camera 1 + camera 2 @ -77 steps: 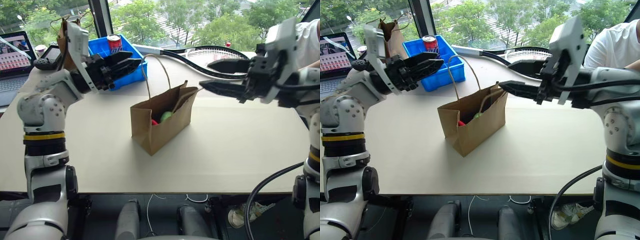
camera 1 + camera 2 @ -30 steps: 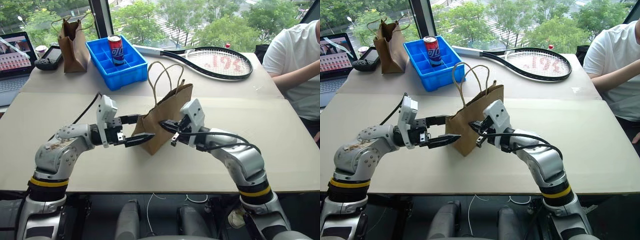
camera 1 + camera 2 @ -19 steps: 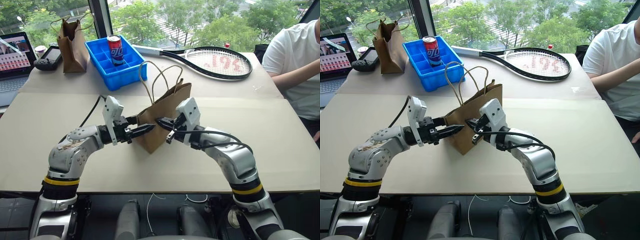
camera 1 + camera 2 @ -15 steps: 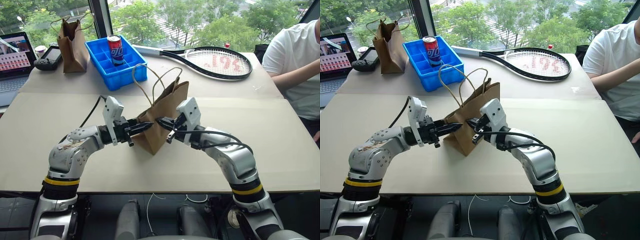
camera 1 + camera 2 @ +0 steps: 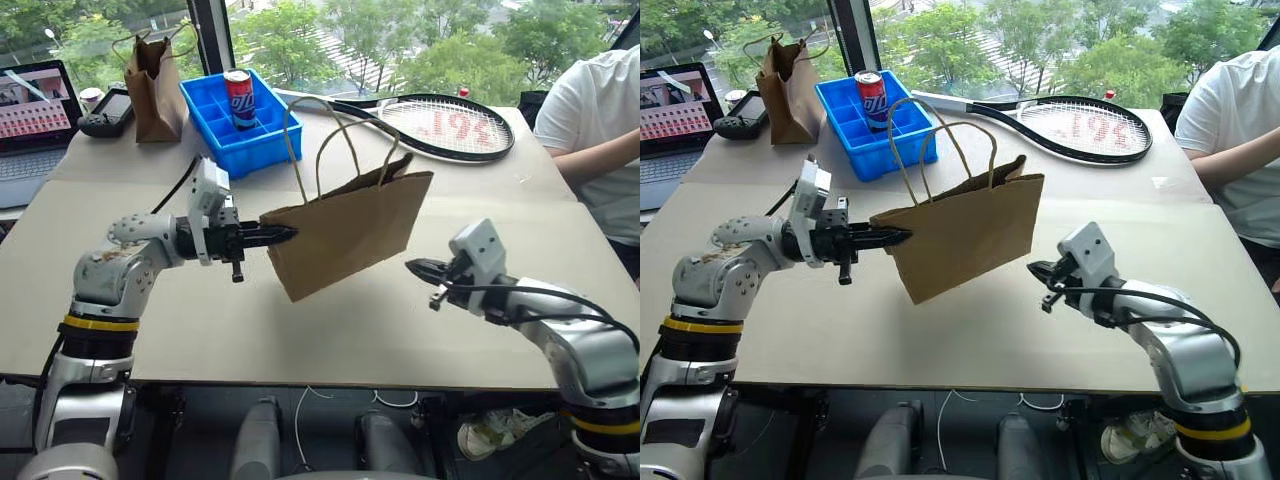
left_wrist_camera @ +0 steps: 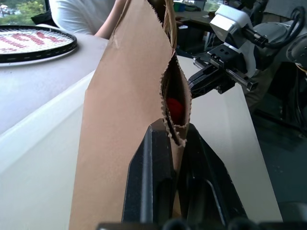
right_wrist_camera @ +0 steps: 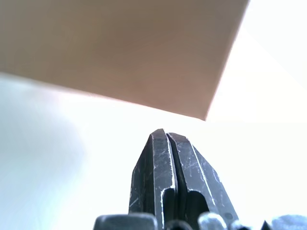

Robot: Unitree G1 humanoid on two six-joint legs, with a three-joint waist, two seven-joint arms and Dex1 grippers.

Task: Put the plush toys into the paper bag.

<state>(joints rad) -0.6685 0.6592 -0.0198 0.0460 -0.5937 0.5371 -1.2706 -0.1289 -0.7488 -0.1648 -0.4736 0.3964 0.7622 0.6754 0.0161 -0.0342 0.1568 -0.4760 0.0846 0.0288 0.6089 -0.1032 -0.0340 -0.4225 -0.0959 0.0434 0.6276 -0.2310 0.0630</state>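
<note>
The light-brown paper bag (image 5: pixel 350 235) hangs tilted above the table, its handles (image 5: pixel 320 140) standing up. My left gripper (image 5: pixel 285 233) is shut on the bag's left top edge and points level toward the right. In the left wrist view the bag's rim sits pinched between the black fingers (image 6: pixel 144 177), and a red plush toy (image 6: pixel 175 108) shows through the gap inside the bag. My right gripper (image 5: pixel 412 267) is shut and empty, low over the table to the right of the bag and apart from it. The right wrist view has the bag's underside (image 7: pixel 120 48) above the shut gripper (image 7: pixel 165 135).
At the back left stand a blue tray (image 5: pixel 215 125) with a soda can (image 5: pixel 239 98), a darker brown bag (image 5: pixel 155 75) and a laptop (image 5: pixel 30 110). A tennis racket (image 5: pixel 450 125) lies at the back. A person in a white shirt (image 5: pixel 600 120) sits at the right.
My left gripper has shut on the bag's edge and lifted the bag off the table. My right gripper has left the bag and swung away to the right, now shut.
</note>
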